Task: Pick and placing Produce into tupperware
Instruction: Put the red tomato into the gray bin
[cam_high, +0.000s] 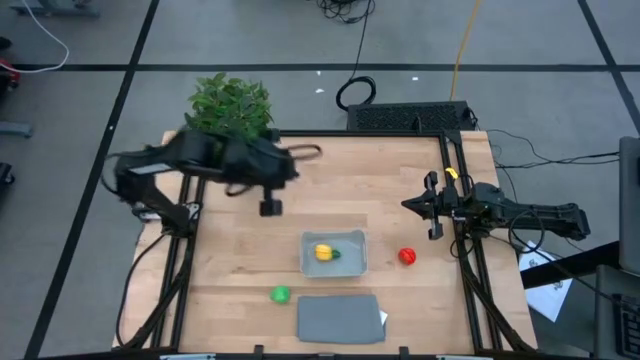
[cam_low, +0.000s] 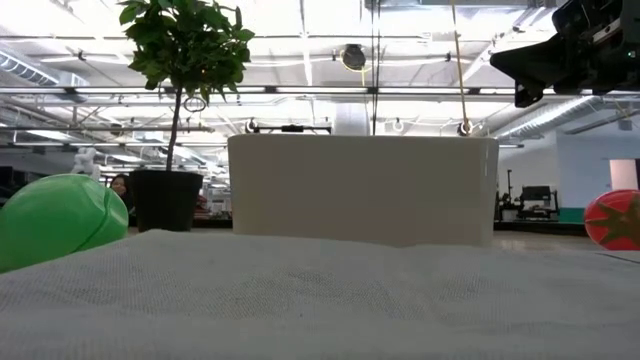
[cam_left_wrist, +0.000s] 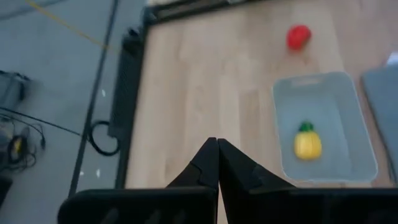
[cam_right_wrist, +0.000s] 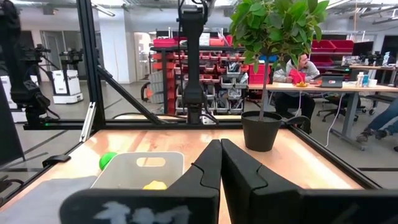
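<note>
With the yellow piece (cam_high: 324, 252) already in the tray (cam_high: 357, 262), I see the red piece (cam_high: 407, 256) just inboard of the right gripper (cam_high: 434, 206) — both grippers clenched, the left gripper (cam_high: 270, 207) farther off.

Item count, counter (cam_high: 240, 260) area:

- Produce pieces: three in total. One yellow piece with a green tip (cam_high: 325, 253), lying inside the tray. One round red piece (cam_high: 407, 256), on the counter beside the tray. One round green piece (cam_high: 280, 294), on the counter near the lid.
- Tupperware trays: one (cam_high: 357, 262), light grey-blue, with a raised rim.
- Lids: one (cam_high: 338, 317), flat, darker grey, rectangular.
- Potted plants: one (cam_high: 230, 105), leafy, at the counter's far edge.
- Robot arms: two, each carrying one tool: left tool (cam_high: 270, 207), right tool (cam_high: 432, 206).
- Persons: at least two are discernible, one of them seated, in the room beyond the counter.
</note>
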